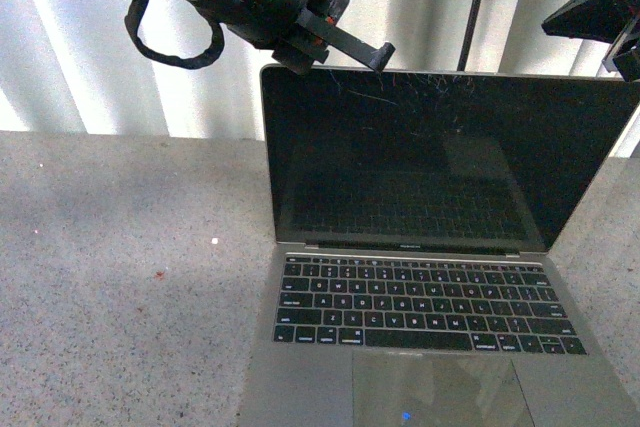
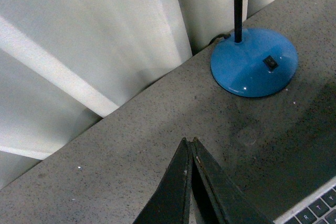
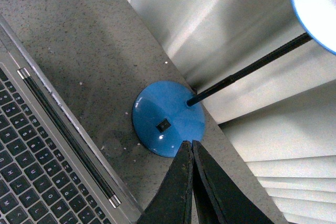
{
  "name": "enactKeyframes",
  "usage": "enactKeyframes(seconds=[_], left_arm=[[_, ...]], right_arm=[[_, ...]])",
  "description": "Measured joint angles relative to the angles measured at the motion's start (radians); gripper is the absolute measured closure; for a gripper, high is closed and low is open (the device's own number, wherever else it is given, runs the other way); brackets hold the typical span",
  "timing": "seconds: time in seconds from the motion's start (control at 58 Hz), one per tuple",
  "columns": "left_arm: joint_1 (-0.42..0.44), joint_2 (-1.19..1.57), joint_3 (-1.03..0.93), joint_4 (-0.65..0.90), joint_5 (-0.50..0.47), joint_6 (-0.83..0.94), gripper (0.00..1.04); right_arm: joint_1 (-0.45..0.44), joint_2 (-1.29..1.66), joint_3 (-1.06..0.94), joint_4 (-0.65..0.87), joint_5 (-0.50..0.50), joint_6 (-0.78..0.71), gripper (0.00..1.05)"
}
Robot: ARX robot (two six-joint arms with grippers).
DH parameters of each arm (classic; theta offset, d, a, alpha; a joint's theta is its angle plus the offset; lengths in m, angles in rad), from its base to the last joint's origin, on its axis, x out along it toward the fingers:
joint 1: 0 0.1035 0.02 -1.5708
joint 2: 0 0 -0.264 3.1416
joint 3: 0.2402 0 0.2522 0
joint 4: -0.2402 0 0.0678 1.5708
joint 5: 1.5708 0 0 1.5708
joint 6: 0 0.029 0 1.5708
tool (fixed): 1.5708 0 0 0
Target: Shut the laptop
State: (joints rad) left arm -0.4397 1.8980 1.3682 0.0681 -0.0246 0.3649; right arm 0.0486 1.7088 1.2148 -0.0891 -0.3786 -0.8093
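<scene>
Far left, only bare grey counter (image 1: 120,267). Up above it, the left claw (image 1: 378,55), pressed tight together, hanging right at the top left corner of the laptop (image 1: 420,247). Maybe touching the lid edge, hard to tell.

Next, the laptop itself, sitting on the counter to the right of the middle. Wide open, screen up, dark and smooth. So not closed at all yet. Left to do: push the lid down onto the keys.

Behind the screen, a lamp (image 2: 254,61) with a round blue foot. Far right, the right claw (image 3: 190,146), pressed tight together too, up high near the top right corner and not touching.

Tiny name under the screen, too small to read. Same for the letters on the keys. No logo to see.
</scene>
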Motion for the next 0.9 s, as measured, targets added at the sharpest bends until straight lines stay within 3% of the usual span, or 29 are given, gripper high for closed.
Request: enactKeyframes(seconds=[0.534, 0.897], left_arm=[[-0.013, 0.000, 0.016, -0.085, 0.051, 0.050, 1.01], [-0.028, -0.057, -0.085, -0.125, 0.085, 0.061, 1.01]], right_arm=[[0.005, 0.039, 0.008, -0.068, -0.020, -0.027, 1.02], [0.018, -0.017, -0.074, -0.144, -0.028, -0.068, 1.02]])
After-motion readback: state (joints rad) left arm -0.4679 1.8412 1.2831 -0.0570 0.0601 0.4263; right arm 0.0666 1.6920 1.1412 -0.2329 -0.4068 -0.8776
